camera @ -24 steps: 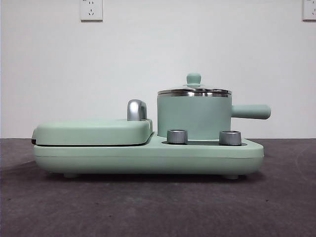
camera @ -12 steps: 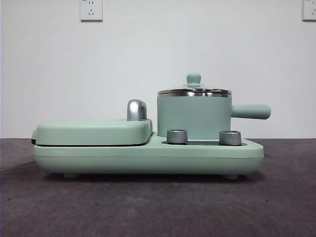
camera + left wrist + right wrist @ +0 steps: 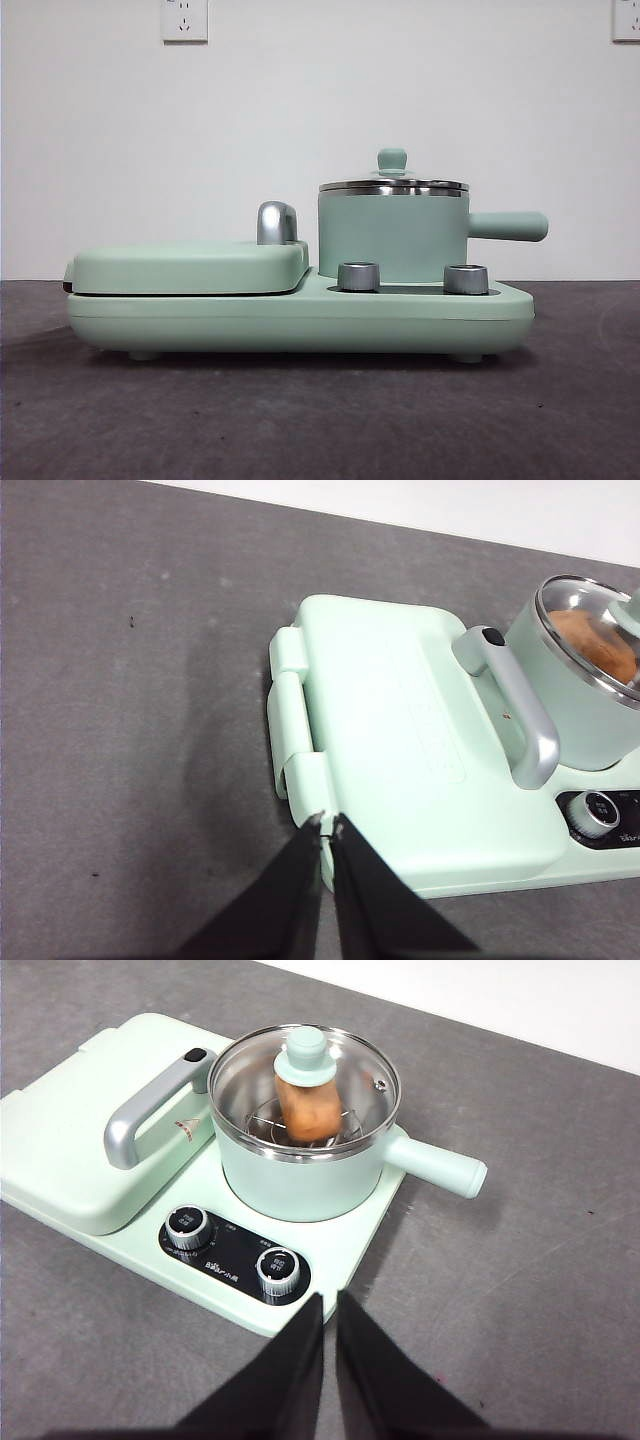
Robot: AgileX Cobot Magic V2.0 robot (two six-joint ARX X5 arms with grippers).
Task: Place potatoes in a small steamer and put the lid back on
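Potato (image 3: 311, 1108) already inside small steamer (image 3: 300, 1175) on its wire rack, lid (image 3: 303, 1078) seated over it; right gripper (image 3: 330, 1305) clenched and empty just beyond the dials, nearer than left gripper (image 3: 327, 827), likewise closed, past the griddle's hinge.

**Mint-green cooker base on a grey table**

A mint-green cooker base (image 3: 300, 320) sits on the dark grey table (image 3: 320, 420). Its flat griddle lid (image 3: 190, 267) lies closed on one half, with a chrome handle (image 3: 140, 1120). Two steel dials (image 3: 187, 1228) sit on a black panel (image 3: 235, 1255) along the base's front edge. Wall sockets (image 3: 185, 20) hang on the white wall behind.
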